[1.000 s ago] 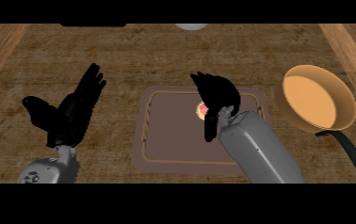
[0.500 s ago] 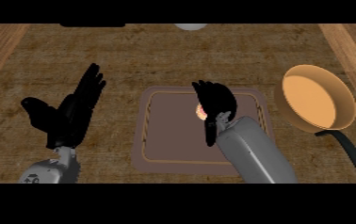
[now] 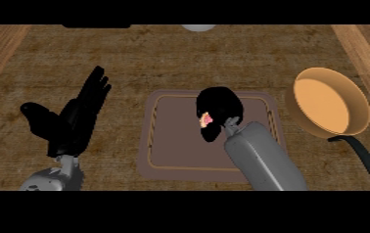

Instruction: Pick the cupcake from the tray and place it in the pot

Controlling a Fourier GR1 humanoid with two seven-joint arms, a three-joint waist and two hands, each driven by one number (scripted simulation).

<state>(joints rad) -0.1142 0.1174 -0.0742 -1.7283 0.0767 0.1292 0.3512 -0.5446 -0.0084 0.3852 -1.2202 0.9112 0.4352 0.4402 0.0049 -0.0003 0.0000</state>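
Cupcake is at the far part of the tray, the right hand curled round it; better lift straight up, then carry it right over the pot.

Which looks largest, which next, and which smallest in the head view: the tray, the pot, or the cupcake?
1. tray
2. pot
3. cupcake, clearly smallest, though the right hand curls round it and hides most of it.
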